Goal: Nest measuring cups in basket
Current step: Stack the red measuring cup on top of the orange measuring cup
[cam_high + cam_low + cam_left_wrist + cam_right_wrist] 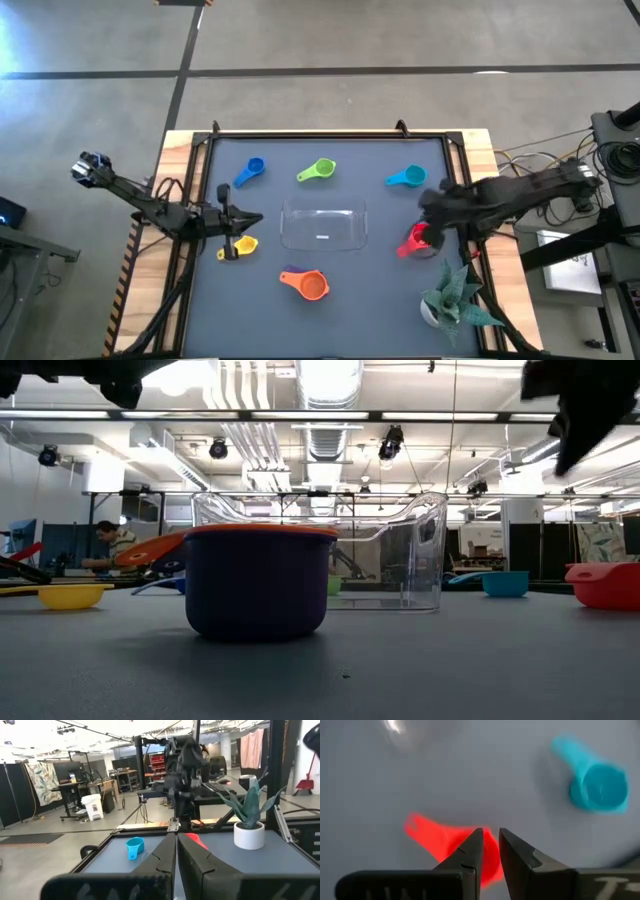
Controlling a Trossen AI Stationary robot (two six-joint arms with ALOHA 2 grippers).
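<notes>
A: Where's the red cup [417, 240] relative to the right gripper [432, 212]?

B: Directly below it, right of the basket [323, 226]. In the right wrist view the fingers straddle the bowel end; jaws narrow, nothing held yet, and I can't tell if they touch it.

A: Handle axis?

B: Handle [422, 832] runs away from the bowl toward the basket side, roughly across the jaw gap.

A: Left arm?

B: Left gripper [243, 222] sits at the left edge by the yellow cup [245, 245], fingers nearly together, empty. Right arm is clearly nearer red. Basket looks empty.
</notes>
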